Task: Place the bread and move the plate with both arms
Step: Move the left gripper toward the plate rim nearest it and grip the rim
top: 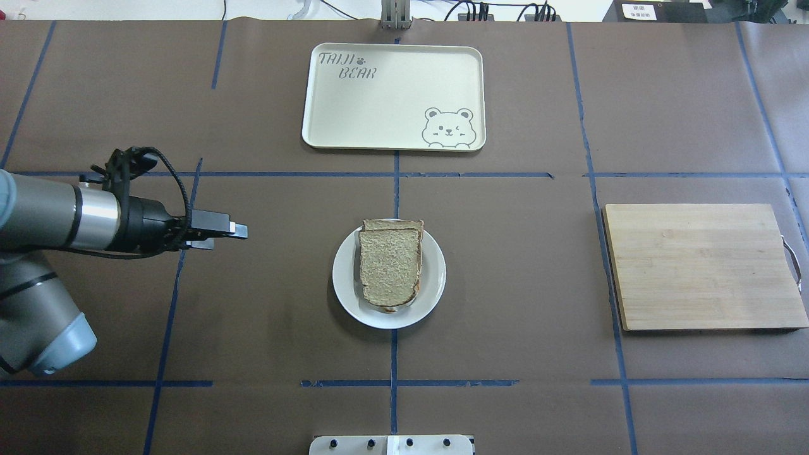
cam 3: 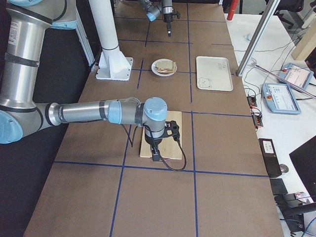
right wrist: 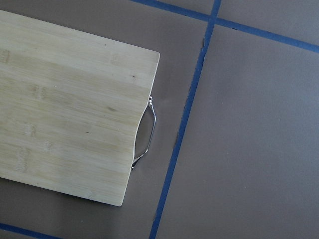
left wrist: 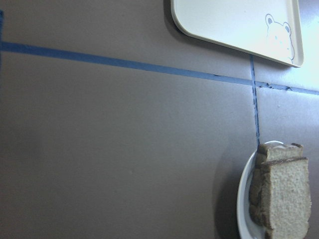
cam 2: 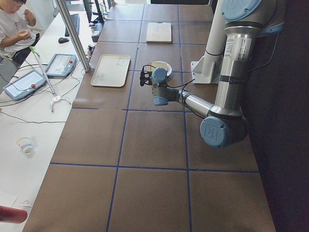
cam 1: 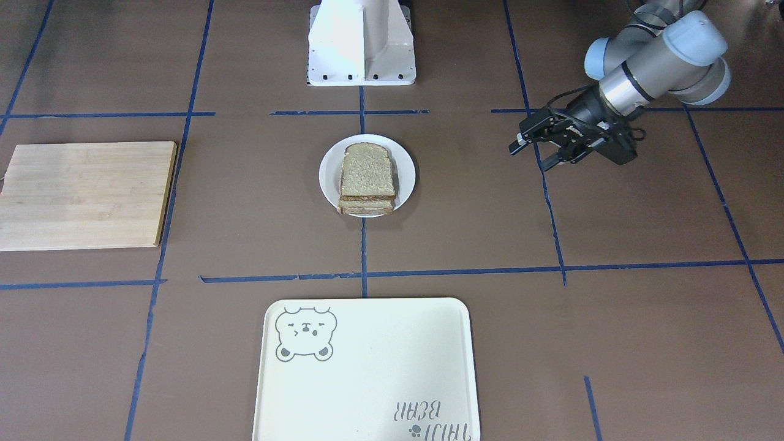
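The white plate sits at the table's middle, with two bread slices stacked on it. The top slice of bread is speckled grey-tan with a dark crust and lies slightly offset over the lower slice. Both also show in the front view, the plate and the bread, and at the left wrist view's lower right, the bread. My left gripper hovers left of the plate, well apart from it, open and empty. My right gripper shows only in the exterior right view, above the cutting board; it is open.
A cream bear tray lies beyond the plate on the far side. A wooden cutting board with a metal handle lies to the right. The white pedestal base stands on the robot's side. Blue tape lines cross the brown table.
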Available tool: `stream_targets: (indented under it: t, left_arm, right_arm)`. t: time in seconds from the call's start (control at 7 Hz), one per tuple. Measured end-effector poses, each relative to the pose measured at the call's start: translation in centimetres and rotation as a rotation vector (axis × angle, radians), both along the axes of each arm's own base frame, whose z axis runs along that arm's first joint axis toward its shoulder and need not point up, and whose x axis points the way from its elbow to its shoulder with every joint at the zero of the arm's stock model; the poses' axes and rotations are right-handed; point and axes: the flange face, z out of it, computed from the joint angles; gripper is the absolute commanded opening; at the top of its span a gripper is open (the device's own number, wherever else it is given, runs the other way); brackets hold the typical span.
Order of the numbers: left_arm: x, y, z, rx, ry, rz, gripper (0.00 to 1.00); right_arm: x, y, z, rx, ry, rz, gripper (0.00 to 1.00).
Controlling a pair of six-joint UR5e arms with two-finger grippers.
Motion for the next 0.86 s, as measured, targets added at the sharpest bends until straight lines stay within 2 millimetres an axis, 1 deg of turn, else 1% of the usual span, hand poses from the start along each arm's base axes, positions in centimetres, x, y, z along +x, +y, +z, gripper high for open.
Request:
stream_targets:
  t: [0.29,0.43,0.57,0.71,0.86]
  left_arm:
    - [6.3,3.4,-2.4,-0.094,0.124,-0.087,1.0]
    - [9.6,5.2,-2.9,-0.12,0.171,-0.116,0.97]
    - [12.3,6.5,-2.8,-0.131,0.195,-0.134,0.91]
    - [14.1,7.1,-2.6,-0.138,0.199,-0.142,0.84]
    - [15.5,7.2,-2.5,-0.156,0.199,-0.143,0.74]
  right_arm:
    - [0.0,0.0,0.0,0.0,0.0,0.0,1.0]
    - [0.0,0.0,0.0,0.0,0.0,0.001,1.0]
    - [0.0,0.0,0.0,-0.001,0.0,0.0,1.0]
    - [0.0,0.1,0.1,-0.001,0.0,0.0,1.0]
    - [0.0,0.1,0.1,-0.001,0.0,0.001,1.0]
